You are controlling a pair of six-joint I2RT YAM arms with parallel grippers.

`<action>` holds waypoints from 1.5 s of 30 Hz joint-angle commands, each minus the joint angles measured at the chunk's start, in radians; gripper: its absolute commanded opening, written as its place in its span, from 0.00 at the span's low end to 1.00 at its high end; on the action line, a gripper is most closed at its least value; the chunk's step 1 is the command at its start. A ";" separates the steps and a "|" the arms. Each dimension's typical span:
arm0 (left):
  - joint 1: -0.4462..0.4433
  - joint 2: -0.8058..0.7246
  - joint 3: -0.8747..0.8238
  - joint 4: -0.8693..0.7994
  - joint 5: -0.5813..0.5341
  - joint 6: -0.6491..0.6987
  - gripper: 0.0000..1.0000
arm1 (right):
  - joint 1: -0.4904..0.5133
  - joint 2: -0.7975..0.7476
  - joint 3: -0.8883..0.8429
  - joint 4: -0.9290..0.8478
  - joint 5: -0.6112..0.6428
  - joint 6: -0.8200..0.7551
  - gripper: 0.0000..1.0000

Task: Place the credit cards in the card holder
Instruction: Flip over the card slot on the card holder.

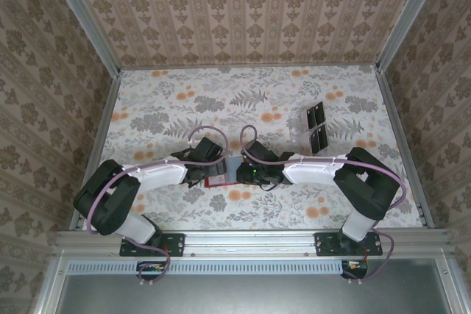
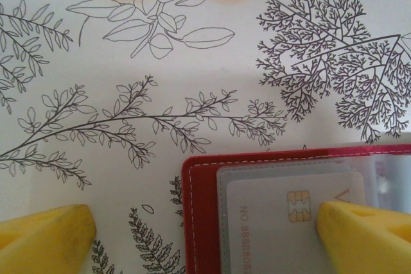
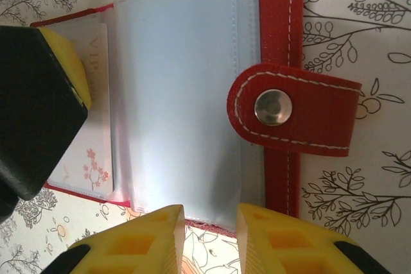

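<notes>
credit card (image 2: 270, 222) in card holder (image 2: 202, 222), "NO 8888…" running off frame, "VIP" at its corner

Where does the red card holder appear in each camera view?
Top external: card holder, picture centre, slightly low.
Left wrist: card holder, lower right.
Right wrist: card holder, middle, lying open.
Shared landmark: the pale card inside it, in both wrist views.

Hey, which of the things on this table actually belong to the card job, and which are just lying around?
In the job:
card holder, lying open
credit card in its clear sleeve
left gripper and right gripper, both at the holder

Lying about:
clear rack with black panels
</notes>
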 commanded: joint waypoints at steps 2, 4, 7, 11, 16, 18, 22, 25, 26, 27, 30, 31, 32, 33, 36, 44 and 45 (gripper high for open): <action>0.000 0.056 -0.049 -0.011 0.059 -0.022 1.00 | 0.008 0.024 0.033 0.005 -0.012 0.006 0.29; 0.001 0.056 -0.049 -0.010 0.060 -0.022 1.00 | 0.006 0.032 0.035 0.008 -0.016 0.005 0.29; 0.001 0.056 -0.050 -0.010 0.059 -0.022 1.00 | 0.007 0.042 0.036 0.017 -0.022 0.011 0.29; -0.001 0.056 -0.050 -0.010 0.060 -0.022 1.00 | 0.005 0.050 0.036 0.033 -0.029 0.017 0.29; 0.000 0.059 -0.049 -0.010 0.060 -0.022 1.00 | 0.003 0.057 0.036 0.053 -0.036 0.024 0.29; 0.000 0.060 -0.048 -0.009 0.062 -0.022 1.00 | 0.000 0.061 0.039 0.056 -0.039 0.026 0.29; -0.001 0.061 -0.048 -0.007 0.063 -0.021 1.00 | -0.004 0.072 0.046 0.065 -0.045 0.032 0.29; 0.000 0.061 -0.050 -0.006 0.063 -0.022 1.00 | -0.006 0.081 0.053 0.068 -0.048 0.033 0.29; -0.001 0.061 -0.050 -0.005 0.064 -0.022 1.00 | -0.006 0.085 0.055 0.070 -0.048 0.033 0.29; -0.001 0.061 -0.051 -0.005 0.065 -0.022 1.00 | -0.007 0.088 0.058 0.071 -0.049 0.034 0.28; 0.000 0.060 -0.051 -0.004 0.064 -0.022 1.00 | -0.007 0.096 0.066 0.074 -0.052 0.035 0.24; 0.000 0.060 -0.051 -0.005 0.064 -0.022 1.00 | -0.009 0.098 0.069 0.074 -0.053 0.033 0.21; -0.001 0.058 -0.052 -0.005 0.065 -0.022 1.00 | -0.009 0.099 0.072 0.075 -0.054 0.034 0.19; -0.001 0.056 -0.052 -0.004 0.063 -0.022 1.00 | -0.009 0.101 0.076 0.073 -0.055 0.033 0.16; 0.000 0.051 -0.053 -0.005 0.063 -0.022 1.00 | -0.009 0.102 0.082 0.068 -0.056 0.029 0.10; 0.005 0.016 -0.053 -0.014 0.061 -0.021 1.00 | -0.010 0.074 0.080 0.063 -0.058 0.021 0.00; 0.011 0.005 -0.053 -0.017 0.060 -0.020 1.00 | -0.009 0.068 0.080 0.063 -0.058 0.019 0.00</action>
